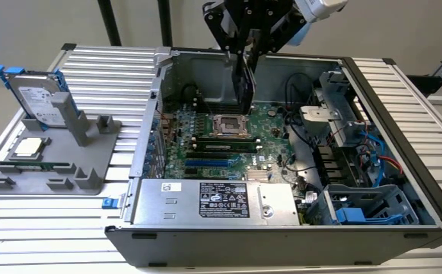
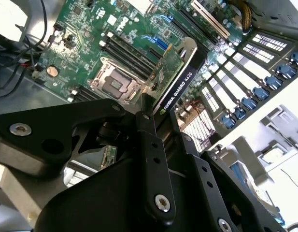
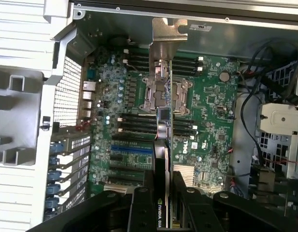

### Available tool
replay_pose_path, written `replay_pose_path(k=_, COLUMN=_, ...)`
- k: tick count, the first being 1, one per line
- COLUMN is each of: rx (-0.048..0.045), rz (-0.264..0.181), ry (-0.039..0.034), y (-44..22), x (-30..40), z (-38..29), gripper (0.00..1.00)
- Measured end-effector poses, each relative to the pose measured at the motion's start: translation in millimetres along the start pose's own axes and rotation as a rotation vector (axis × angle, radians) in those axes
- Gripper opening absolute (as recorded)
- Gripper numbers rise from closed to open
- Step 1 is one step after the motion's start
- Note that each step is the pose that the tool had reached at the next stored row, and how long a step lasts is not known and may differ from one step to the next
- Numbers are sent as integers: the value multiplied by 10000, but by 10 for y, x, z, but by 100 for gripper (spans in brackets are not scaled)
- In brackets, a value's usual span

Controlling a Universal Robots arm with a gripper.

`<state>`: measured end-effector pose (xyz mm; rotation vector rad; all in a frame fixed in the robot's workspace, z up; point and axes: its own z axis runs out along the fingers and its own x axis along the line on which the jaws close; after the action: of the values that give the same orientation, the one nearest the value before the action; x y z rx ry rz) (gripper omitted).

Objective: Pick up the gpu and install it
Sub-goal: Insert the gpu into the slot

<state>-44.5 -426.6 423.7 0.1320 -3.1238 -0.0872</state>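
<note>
A slatted metal table (image 1: 53, 228) spans the exterior view. Most of its centre and right carries an open computer case (image 1: 282, 245) lying on its side. Inside the case, the green motherboard (image 1: 228, 142) fills the middle of the frame. A silver power supply (image 1: 205, 200) lies just below the board, along the near wall. A blue-and-grey drive cage (image 1: 365, 208) sits in the lower right corner of the case.

At the exterior view's left, apart from the case, a grey fixture (image 1: 31, 185) rests on the table. A hard drive (image 1: 38, 100) with blue rails stands upright at its upper end.

The black gripper (image 1: 245, 51) comes down from the top centre of the frame into the case opening. Its jaws are closed flat against the two faces of the gpu (image 1: 245, 85), as both wrist views show around the gripper (image 3: 162, 188) (image 2: 153, 108). The gpu (image 2: 175, 79) hangs edge-down over the motherboard. In the first wrist view the gpu (image 3: 161, 145) lines up over the processor socket (image 3: 165, 94) and the memory slots, with its silver bracket toward the case wall. It is not seated in any slot.

A small square CPU chip (image 1: 27, 147) lies on the fixture, below the hard drive.
</note>
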Motion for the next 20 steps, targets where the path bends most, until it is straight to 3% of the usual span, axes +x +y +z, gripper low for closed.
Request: replay_pose_path(k=20, rx=13, rz=-1268, ry=71, y=2, x=0, z=-1, gripper=0)
